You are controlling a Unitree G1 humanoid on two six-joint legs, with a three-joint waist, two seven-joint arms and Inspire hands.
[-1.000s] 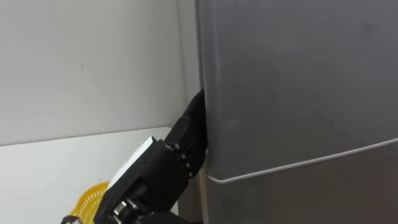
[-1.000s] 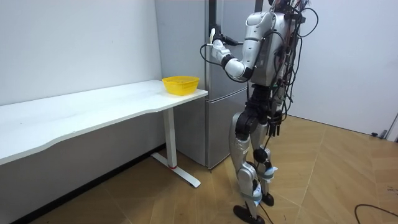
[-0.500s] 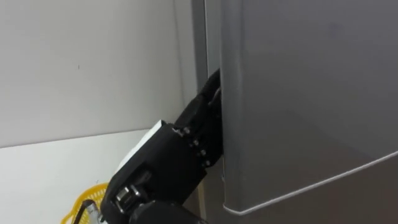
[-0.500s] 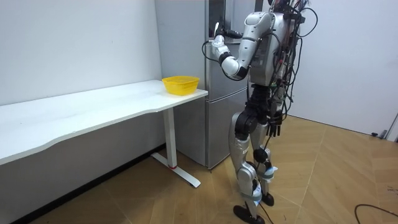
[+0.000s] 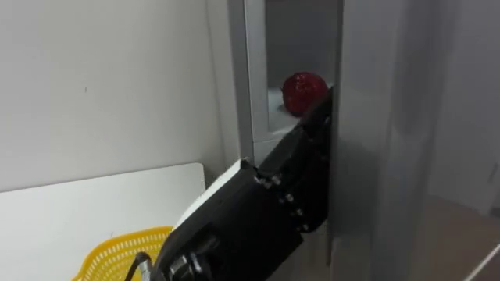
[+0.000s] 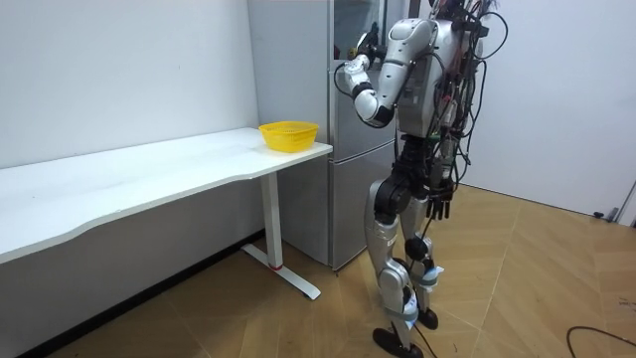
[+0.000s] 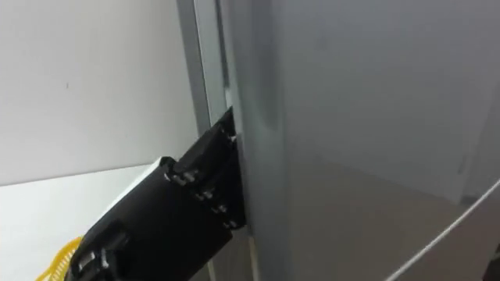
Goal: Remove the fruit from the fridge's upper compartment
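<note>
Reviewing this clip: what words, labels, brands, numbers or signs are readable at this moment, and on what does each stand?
None: no text can be read in any view.
The fridge door, the red thing inside, the basket, the table, the wall and the left hand show no legible word, number or sign.

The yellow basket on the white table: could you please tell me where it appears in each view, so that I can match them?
Left eye view: the yellow basket is at the bottom left, on the white table.
Room view: it is at the table's end nearest the fridge.
Right eye view: a sliver of it shows in the bottom left corner.
Shared landmark: the left hand at the upper fridge door.
</note>
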